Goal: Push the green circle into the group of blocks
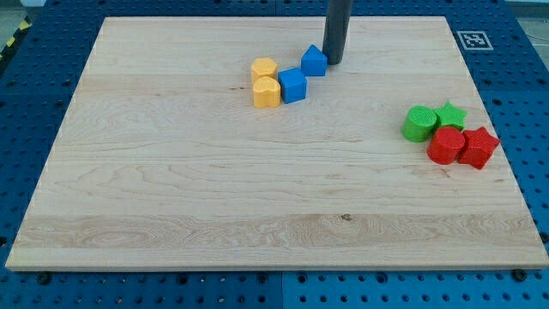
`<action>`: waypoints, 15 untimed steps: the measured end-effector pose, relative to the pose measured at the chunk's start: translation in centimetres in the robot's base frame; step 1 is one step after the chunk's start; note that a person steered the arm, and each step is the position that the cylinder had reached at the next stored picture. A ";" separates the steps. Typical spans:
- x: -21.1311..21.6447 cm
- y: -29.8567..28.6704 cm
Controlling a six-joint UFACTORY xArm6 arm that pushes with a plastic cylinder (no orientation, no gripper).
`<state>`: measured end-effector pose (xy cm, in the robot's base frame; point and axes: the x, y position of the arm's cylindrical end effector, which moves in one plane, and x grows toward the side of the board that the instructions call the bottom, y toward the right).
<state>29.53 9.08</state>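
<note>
Eight small blocks sit on a pale wooden worktop (171, 189) laid over a blue perforated base (34, 103), split into two clusters of four. Toward the view's top centre are two yellow blocks, the upper yellow block (264, 69) touching the lower yellow block (267, 92), and two blue ones: a blue cube (292, 86) pressed against the lower yellow block's right side, and a smaller blue block (314, 61) just above and to the right of the cube. At the view's right edge lie two green and two red pieces: the green circle (419, 124), a green star (450, 115) touching it on the right, a red circle (446, 145) just below them and a red star (479, 147) against that circle's right side. The arm carries no pincer, so there is nothing to open or close; it ends in a dark rod (336, 26) coming down from the view's top, and my tip (333, 63) rests on the worktop, touching or almost touching the right side of the smaller blue block. The green circle lies well apart from my tip, off to the view's right and lower, already in contact with the green star. A square printed marker (474, 39) sits at the worktop's top right corner.
</note>
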 end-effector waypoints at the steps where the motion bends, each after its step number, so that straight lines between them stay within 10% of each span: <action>1: -0.2 0.1; 8: -0.4 -6.1; 15: 1.8 1.7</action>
<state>31.33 10.77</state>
